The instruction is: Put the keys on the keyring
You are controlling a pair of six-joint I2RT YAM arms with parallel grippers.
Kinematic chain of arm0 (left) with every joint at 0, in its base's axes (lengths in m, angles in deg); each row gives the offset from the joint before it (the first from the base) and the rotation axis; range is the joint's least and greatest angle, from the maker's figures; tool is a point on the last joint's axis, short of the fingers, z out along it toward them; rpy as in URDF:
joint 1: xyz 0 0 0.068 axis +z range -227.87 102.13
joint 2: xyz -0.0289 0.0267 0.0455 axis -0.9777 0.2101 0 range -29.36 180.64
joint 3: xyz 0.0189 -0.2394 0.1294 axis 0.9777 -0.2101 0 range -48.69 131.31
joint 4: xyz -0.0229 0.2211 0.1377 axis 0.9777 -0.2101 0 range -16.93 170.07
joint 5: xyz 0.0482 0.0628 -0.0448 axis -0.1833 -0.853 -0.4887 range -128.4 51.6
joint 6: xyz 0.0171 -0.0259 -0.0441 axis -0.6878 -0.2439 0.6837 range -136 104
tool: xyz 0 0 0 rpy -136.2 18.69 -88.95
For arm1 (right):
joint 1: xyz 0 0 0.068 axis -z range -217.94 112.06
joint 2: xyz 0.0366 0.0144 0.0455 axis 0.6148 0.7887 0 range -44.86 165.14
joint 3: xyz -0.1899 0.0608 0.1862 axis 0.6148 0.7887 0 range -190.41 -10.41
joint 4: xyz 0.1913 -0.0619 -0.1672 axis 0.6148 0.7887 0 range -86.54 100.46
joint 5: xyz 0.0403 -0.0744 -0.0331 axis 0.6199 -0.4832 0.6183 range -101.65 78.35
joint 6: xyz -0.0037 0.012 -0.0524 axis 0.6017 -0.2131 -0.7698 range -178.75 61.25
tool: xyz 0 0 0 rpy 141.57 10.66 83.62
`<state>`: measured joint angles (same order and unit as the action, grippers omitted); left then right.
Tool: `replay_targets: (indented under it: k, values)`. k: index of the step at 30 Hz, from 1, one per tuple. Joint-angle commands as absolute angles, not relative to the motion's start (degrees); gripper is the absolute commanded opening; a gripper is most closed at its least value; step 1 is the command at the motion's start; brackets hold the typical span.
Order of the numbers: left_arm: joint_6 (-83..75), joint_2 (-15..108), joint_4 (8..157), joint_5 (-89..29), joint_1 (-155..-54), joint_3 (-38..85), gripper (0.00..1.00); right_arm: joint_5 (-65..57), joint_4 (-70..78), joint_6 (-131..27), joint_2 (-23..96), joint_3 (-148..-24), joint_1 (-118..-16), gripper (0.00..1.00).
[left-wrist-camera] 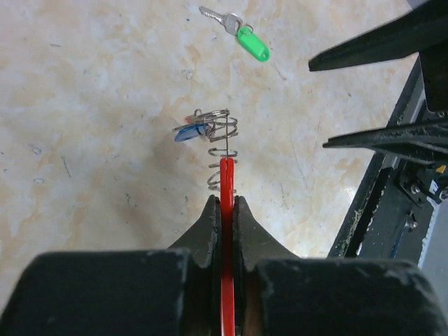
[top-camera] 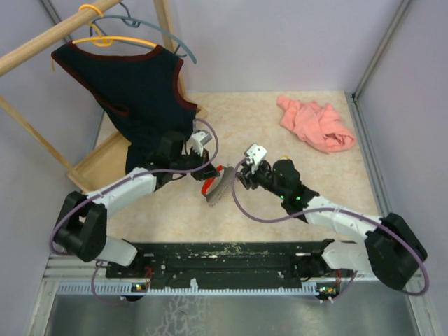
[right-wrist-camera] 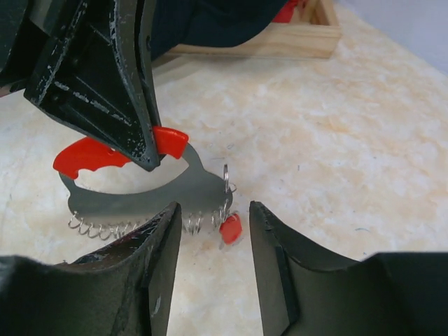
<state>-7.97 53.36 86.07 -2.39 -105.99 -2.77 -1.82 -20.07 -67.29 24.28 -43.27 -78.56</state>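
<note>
The keyring point(top-camera: 216, 186) is a red loop joined to a silvery plate point(right-wrist-camera: 155, 192) with a wire coil point(left-wrist-camera: 222, 148) along its edge. My left gripper point(left-wrist-camera: 224, 201) is shut on the red loop point(right-wrist-camera: 89, 155) and holds it above the table. A blue-tagged key point(left-wrist-camera: 187, 133) and a small red tag point(right-wrist-camera: 230, 228) hang at the coil's end. My right gripper point(right-wrist-camera: 213, 210) is open, its fingertips a little short of that end and touching nothing. A green-tagged key point(left-wrist-camera: 243, 33) lies loose on the table beyond.
A pink cloth point(top-camera: 316, 123) lies at the back right. A black vest point(top-camera: 136, 91) hangs from a wooden rack point(top-camera: 105, 161) at the back left, close behind my left arm. The black base rail point(top-camera: 231, 255) runs along the near edge.
</note>
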Motion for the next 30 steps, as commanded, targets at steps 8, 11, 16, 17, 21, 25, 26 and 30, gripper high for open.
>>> replay_targets:
  k: [8,11,16,17,21,25,26,30]
  values:
    - [-20.0,58.5,37.9,-17.5,-111.7,26.6,0.0,-9.5,-56.2,-66.7,14.7,-23.9,-78.0,0.54]
    - [-21.8,60.5,31.4,-19.1,-112.5,32.1,0.0,-8.8,-64.5,-65.1,16.6,-21.2,-78.0,0.62]
    - [-23.1,63.8,25.2,-23.5,-114.3,38.2,0.0,-2.5,-65.0,-62.2,23.2,-23.6,-78.1,0.62]
    - [-23.2,64.6,24.3,-24.3,-114.7,39.0,0.0,-1.8,-67.6,-61.8,25.1,-23.3,-78.1,0.61]
    - [-23.6,65.2,23.3,-25.9,-115.6,40.2,0.0,-0.8,-77.1,-61.3,33.1,-22.8,-79.4,0.58]
    - [-23.9,65.2,23.8,-25.3,-116.0,40.6,0.0,-3.4,-82.7,-63.3,40.1,-23.6,-82.6,0.5]
    - [-23.9,65.3,23.8,-25.0,-116.2,40.7,0.0,-4.3,-85.0,-63.9,41.9,-23.7,-83.4,0.48]
    - [-24.2,64.9,24.0,-24.0,-116.6,40.6,0.0,-5.1,-95.0,-64.9,48.8,-22.8,-85.0,0.36]
